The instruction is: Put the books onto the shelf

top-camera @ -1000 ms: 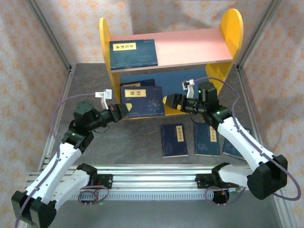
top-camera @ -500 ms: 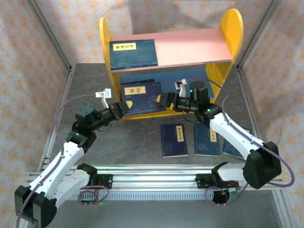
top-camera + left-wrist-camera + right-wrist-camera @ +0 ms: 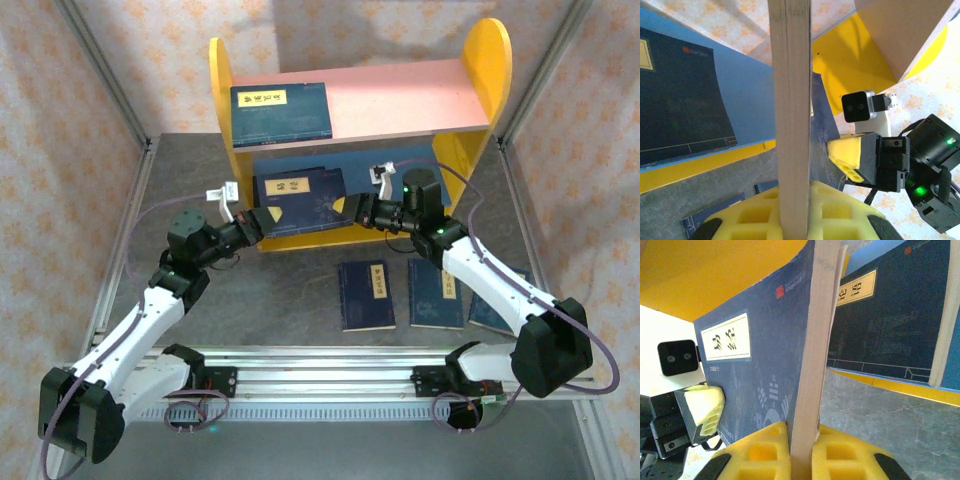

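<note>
We hold the held book [image 3: 300, 198] between both arms. Our left gripper [image 3: 260, 221] has its jaws clamped on the book's left edge, and in the left wrist view the pale page edge stands upright between the yellow pads [image 3: 845, 198]. Our right gripper [image 3: 347, 208] has its jaws pressed tight on the opposite edge, with the labelled cover to the left of them in the right wrist view. The held book spans the gap between the two sets of jaws, at the front of the shelf [image 3: 487, 62], just before its blue lower board [image 3: 747, 95]. Beyond the jaws a second book [image 3: 890, 325] lies flat on that board. Above them another book [image 3: 282, 110] lies on the pink upper board [image 3: 400, 100]. Back from the right jaws, toward the arm bases, loose books [image 3: 366, 293] lie on the grey table [image 3: 250, 300].
</note>
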Action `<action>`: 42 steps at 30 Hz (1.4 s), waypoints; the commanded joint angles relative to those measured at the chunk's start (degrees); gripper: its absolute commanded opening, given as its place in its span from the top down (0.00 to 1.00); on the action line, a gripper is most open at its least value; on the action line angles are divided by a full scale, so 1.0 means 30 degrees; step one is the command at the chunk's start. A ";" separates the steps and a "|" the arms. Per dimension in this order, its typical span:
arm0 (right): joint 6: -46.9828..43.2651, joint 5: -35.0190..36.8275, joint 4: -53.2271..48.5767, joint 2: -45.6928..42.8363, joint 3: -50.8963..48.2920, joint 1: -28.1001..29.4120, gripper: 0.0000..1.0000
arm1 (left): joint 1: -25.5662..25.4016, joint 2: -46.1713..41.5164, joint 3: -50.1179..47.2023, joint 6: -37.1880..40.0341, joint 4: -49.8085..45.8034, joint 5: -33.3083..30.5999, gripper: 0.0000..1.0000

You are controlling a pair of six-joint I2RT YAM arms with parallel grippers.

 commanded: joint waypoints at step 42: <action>-0.3372 0.1386 0.2342 0.6823 0.5320 0.0098 0.98 | -0.0171 -0.3777 0.4990 0.6905 -1.6447 -1.1106 0.40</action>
